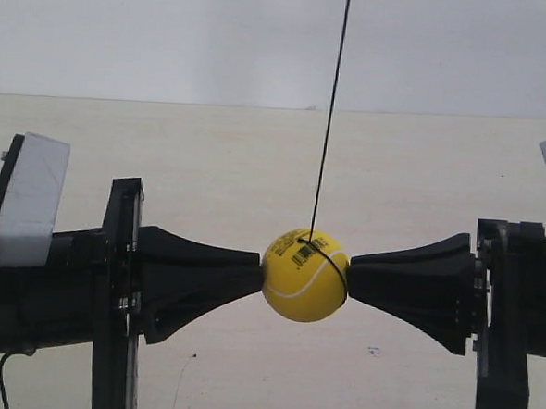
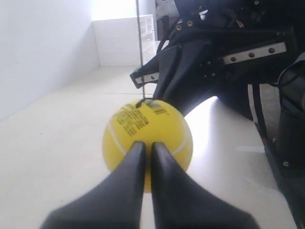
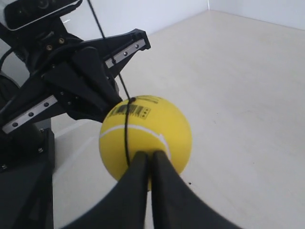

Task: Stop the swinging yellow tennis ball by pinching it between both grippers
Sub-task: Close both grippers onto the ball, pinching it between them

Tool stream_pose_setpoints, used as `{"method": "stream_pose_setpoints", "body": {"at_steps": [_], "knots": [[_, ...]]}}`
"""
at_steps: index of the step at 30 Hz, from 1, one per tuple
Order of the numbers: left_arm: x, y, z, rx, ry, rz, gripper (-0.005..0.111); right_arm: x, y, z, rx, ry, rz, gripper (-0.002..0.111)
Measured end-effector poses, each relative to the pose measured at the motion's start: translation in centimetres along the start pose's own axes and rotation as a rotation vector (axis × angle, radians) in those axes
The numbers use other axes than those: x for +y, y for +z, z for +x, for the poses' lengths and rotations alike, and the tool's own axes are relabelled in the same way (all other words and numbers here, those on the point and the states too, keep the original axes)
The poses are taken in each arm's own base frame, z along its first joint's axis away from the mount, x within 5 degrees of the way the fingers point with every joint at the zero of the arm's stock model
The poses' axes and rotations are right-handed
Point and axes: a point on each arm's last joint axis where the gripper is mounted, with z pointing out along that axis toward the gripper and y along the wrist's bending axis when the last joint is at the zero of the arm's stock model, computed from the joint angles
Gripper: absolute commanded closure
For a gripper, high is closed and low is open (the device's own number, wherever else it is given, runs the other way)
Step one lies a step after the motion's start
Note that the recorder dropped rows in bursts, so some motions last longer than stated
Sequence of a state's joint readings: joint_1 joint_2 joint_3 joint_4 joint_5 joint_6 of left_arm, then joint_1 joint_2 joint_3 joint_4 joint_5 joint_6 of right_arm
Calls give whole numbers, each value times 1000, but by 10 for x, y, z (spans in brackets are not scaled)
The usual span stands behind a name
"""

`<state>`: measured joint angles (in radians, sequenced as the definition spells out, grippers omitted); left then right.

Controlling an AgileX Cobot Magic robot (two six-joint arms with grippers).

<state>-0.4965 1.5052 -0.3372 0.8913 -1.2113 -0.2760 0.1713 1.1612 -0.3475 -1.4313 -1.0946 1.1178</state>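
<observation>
i see exterior cam low, side-on, close, facing the table's [image 1: 211,164] far edge. wrist cams look out along left gripper [image 2: 148,145] and right gripper [image 3: 149,155], facing each other; all share the yellow tennis ball [image 1: 304,276].

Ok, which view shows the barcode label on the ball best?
The right wrist view: the barcode label faces that camera, large, its bars distinct, on the yellow tennis ball. The exterior view shows it small and blurred. The left wrist view shows only printed text lines, no clear bars.

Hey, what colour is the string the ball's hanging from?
Black. The string rises from the yellow tennis ball; the exterior view shows it best.
</observation>
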Motion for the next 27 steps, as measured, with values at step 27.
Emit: {"method": "stream_pose_setpoints", "body": {"at_steps": [27], "knots": [[-1, 0, 0, 3, -29, 11, 102, -1, 0, 0, 5, 0, 10, 108]]}}
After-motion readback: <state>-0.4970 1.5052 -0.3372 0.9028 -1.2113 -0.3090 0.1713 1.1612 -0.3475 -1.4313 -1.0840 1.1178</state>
